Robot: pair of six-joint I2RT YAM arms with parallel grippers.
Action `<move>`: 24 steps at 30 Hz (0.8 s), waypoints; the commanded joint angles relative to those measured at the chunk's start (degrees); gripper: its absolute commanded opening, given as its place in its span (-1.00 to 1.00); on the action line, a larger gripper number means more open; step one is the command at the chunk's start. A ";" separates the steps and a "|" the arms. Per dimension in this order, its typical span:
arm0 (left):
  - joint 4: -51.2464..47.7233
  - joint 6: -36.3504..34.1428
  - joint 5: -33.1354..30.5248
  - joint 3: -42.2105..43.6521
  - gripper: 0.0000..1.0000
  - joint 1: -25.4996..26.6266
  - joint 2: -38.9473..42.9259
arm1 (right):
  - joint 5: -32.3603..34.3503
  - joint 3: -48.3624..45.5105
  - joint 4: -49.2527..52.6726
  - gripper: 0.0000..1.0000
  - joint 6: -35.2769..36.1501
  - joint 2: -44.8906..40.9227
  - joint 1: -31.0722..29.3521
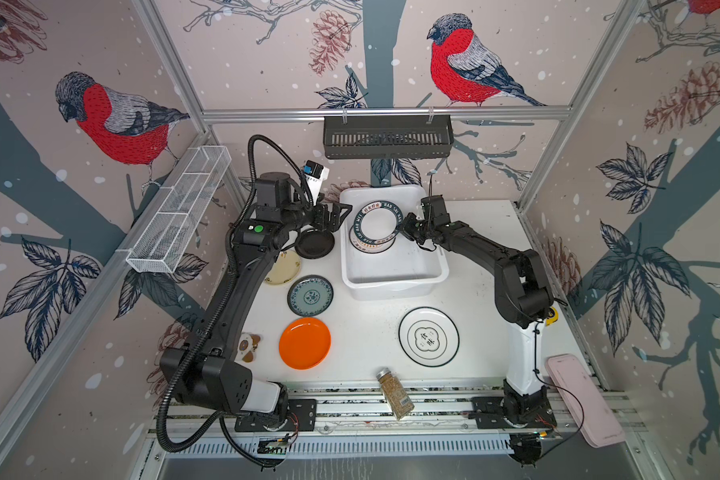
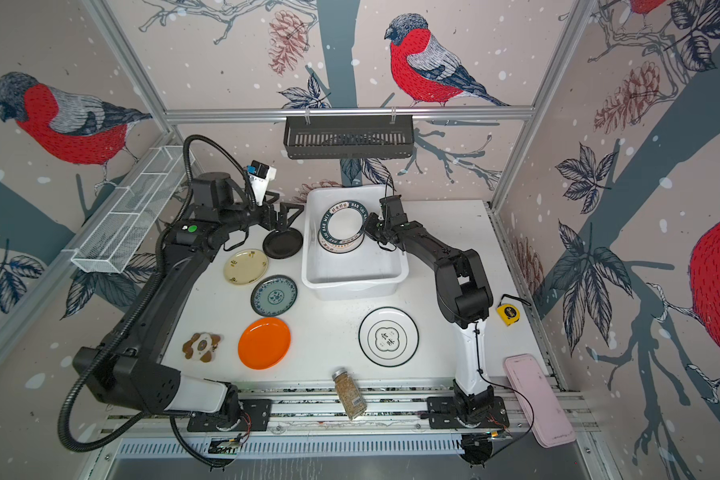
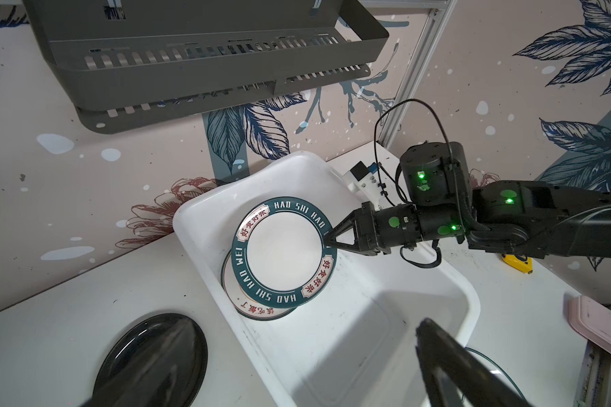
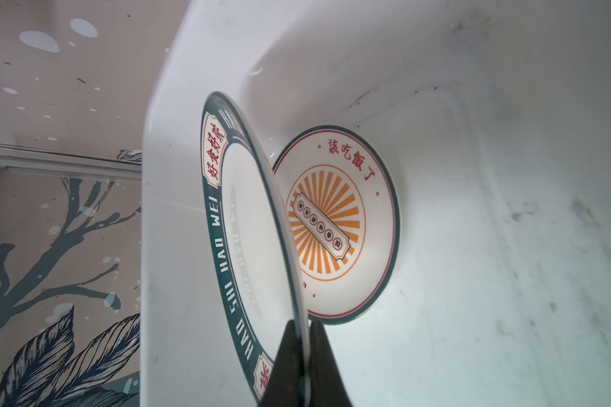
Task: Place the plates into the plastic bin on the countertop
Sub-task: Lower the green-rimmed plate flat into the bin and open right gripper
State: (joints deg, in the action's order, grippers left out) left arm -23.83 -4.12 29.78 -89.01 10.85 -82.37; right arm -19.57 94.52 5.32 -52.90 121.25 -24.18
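The right fingers [image 3: 332, 240] are seen pinched tight on the rim of the dark lettered-rim plate [image 3: 283, 252] — the edge is clamped between the two tips, as is shown in the right wrist view. The plate is held tilted inside the plastic bin [image 1: 391, 286], towards its far end. Beneath it the orange-sunburst plate [image 4: 336, 225] is laid flat on the bin's floor, partly covered; whether the two plates touch cannot be told.

The left fingers [image 1: 331, 218] are spread wide and nothing is held in them — they are hung just outside the bin's left wall, above the far edge of the black plate [image 1: 314, 244]. That plate is set on the bench [image 1: 371, 332] just beside the bin.

Further out, four more plates are laid flat on the bench. The cream plate [image 2: 245, 267] is found near the black one. The teal-patterned plate [image 1: 310, 296] comes next towards the front, and the orange plate [image 1: 304, 343] nearer the front edge. The white plate with black rim and emblem [image 1: 429, 336] is placed in front of the bin, well apart from the rest. A spice jar [image 1: 395, 395] is seen at the bench's front edge, and a yellow tape measure [image 2: 508, 313] on its right side.
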 commanded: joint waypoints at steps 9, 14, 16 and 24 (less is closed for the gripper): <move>-0.93 -0.61 2.37 -0.24 0.95 -0.13 -1.22 | -1.14 5.38 2.69 -0.91 -1.14 5.59 -0.16; -1.61 -1.77 2.72 0.13 0.95 -0.13 -1.30 | -1.86 6.97 3.26 -0.90 -1.59 7.21 -0.15; -1.68 -2.02 2.99 0.30 0.95 -0.13 -1.39 | -2.30 7.75 3.62 -0.89 -1.75 8.02 -0.16; -1.30 -2.21 3.03 -0.34 0.95 -0.13 -1.82 | -2.02 10.57 5.49 -0.85 -2.47 10.12 -0.42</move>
State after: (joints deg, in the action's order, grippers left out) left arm -25.15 -5.04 31.70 -88.71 10.74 -84.03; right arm -21.08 103.42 10.96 -55.29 130.63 -24.43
